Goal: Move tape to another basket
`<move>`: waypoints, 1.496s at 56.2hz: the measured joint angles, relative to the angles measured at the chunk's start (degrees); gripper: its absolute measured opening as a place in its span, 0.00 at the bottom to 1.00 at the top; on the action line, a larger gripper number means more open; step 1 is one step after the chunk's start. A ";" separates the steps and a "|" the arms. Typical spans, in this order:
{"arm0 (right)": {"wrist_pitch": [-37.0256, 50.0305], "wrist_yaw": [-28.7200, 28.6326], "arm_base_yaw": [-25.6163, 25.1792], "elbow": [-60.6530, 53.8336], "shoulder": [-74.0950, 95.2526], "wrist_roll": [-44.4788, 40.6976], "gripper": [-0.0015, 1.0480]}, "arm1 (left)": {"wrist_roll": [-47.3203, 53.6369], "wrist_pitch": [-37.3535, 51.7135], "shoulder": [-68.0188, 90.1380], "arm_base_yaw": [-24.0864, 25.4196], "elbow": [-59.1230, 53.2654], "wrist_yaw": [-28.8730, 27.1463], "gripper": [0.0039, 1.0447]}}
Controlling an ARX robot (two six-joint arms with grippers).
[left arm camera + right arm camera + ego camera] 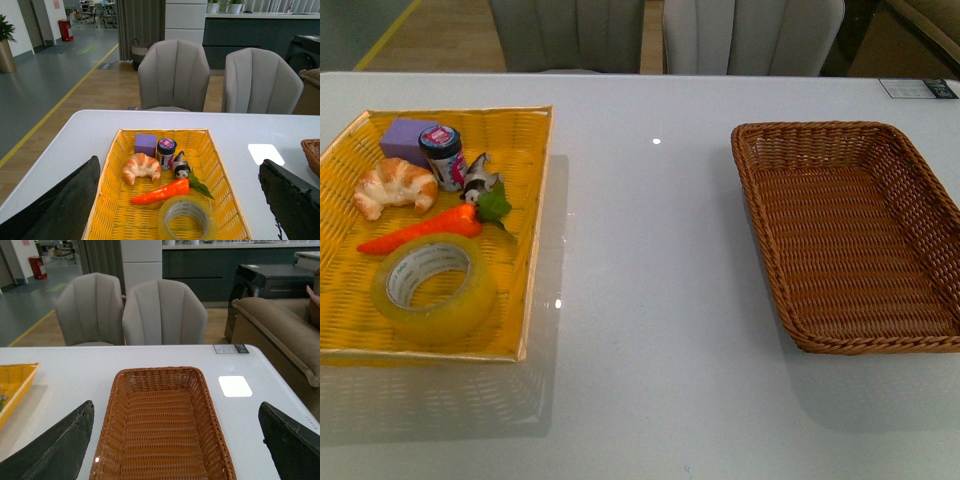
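The tape (435, 285) lies flat, its hole facing up, in the near part of the yellow basket (535, 200) on the left of the tabletop (650, 300). It is well apart from the dark brown wicker basket (860, 240) on the right. A toy carrot (420, 232) lies just beside the roll's far edge, perhaps touching it, and a croissant (395, 187), a purple block (405, 137) and a small jar (444, 155) sit further back. The left gripper (180, 161) is spread wide and holds nothing, its two dark fingers framing the yellow basket from above. The right gripper (176, 404) is likewise parted and bare over the brown basket. The roll is probably light to middling in weight and stiff as a ring. Its glossy outer wrap looks slick, so a grasp across the full width could slip. The surer hold seems to be on the ring wall at its near side, away from the carrot, with one finger inside the white core and the other outside. Lifted that way, the roll may swing and hang tilted.
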 joint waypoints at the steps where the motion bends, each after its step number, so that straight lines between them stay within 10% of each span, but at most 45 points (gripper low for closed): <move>1: 0.00 0.00 0.02 0.02 0.00 0.00 0.91 | 0.00 0.00 0.00 0.00 0.00 0.00 0.92; 30: 0.00 0.00 0.02 0.00 0.00 0.00 0.91 | 0.00 -0.02 0.02 0.00 0.00 0.04 0.92; 38: 0.00 -0.07 0.02 0.02 -0.02 0.00 0.91 | 0.98 -14.01 13.62 7.96 7.21 17.27 0.92; 62: 0.00 -0.04 0.02 0.00 -0.02 0.00 0.91 | 4.52 32.50 77.57 5.53 20.74 13.46 0.92; 84: 0.00 -0.04 0.00 0.02 -0.02 0.00 0.91 | 7.67 31.08 111.36 5.22 36.63 9.46 0.92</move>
